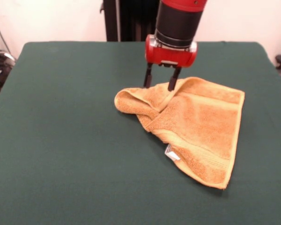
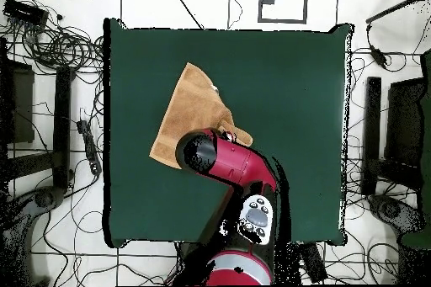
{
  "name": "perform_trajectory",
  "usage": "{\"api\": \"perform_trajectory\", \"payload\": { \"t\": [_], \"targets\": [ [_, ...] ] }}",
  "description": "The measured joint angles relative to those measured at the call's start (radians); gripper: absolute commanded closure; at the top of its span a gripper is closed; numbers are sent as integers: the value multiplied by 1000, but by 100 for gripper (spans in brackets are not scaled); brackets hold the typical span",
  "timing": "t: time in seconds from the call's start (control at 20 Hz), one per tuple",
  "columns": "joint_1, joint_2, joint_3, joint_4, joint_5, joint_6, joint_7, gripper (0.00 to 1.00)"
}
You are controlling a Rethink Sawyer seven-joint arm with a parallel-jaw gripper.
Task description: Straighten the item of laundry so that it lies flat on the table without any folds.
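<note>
The item of laundry [image 1: 196,124] is an orange-yellow terry towel lying right of centre on the green table [image 1: 65,140]. Its left part is folded over into a bunched flap, and a small white tag [image 1: 171,153] shows at its near left edge. My gripper [image 1: 159,87] hangs from the red and black arm, open, with both dark fingertips held above the towel by the fold. In the overhead view the towel [image 2: 189,107] lies left of centre on the table [image 2: 286,90], and the arm covers its lower corner and hides the gripper.
Cables [image 2: 50,44] and dark stands surround the table on the floor. A black post [image 1: 122,21] stands behind the table's far edge.
</note>
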Motion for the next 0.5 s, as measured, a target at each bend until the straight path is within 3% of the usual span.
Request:
{"api": "perform_trajectory", "payload": {
  "t": [0.5],
  "targets": [
    [-1, 31, 2, 1, 0, -10, 0, 0]
  ]
}}
